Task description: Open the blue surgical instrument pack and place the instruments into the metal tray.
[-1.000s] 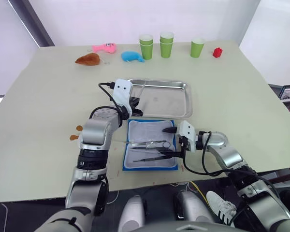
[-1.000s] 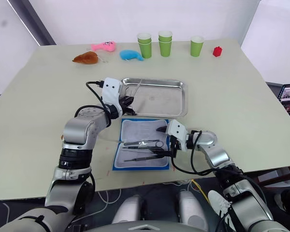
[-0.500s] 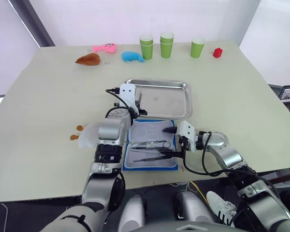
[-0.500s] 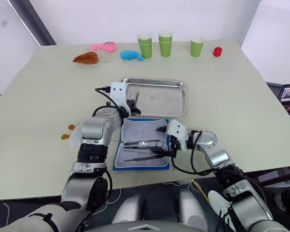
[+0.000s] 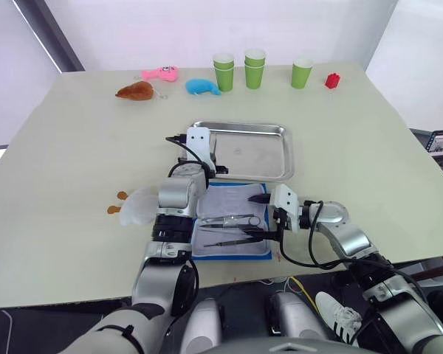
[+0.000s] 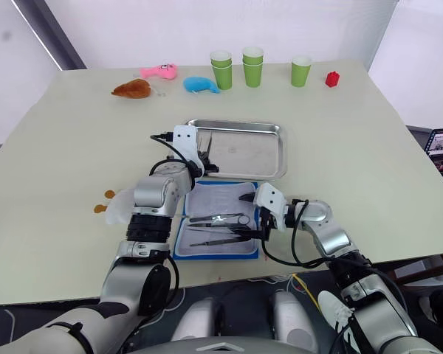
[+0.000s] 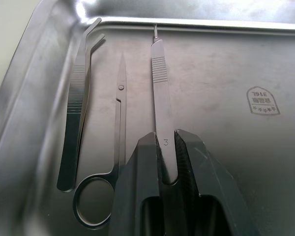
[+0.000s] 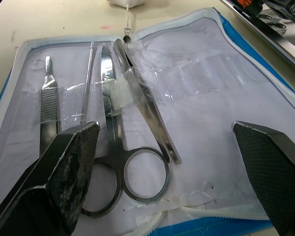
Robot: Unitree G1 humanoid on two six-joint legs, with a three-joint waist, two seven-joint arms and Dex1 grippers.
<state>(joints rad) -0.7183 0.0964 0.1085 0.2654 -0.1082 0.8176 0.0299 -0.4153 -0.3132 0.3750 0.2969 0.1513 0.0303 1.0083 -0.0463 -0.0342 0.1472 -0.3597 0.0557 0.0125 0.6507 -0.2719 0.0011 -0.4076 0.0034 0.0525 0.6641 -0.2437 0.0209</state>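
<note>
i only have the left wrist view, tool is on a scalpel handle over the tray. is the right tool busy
Observer: No. The right tool is open and empty, hovering over the open blue surgical instrument pack.
Operator: anything left in the pack
Observer: Yes. Scissors, forceps, a slim probe and a flat handle lie on its lining.
Operator: where is the pack from the tray
Observer: Just on the near side of the metal tray, toward the robot.
Operator: left tool is shut on the handle, right
Observer: Yes, the left tool is clamped on the scalpel handle beside the scissors and forceps already in the tray.
</note>
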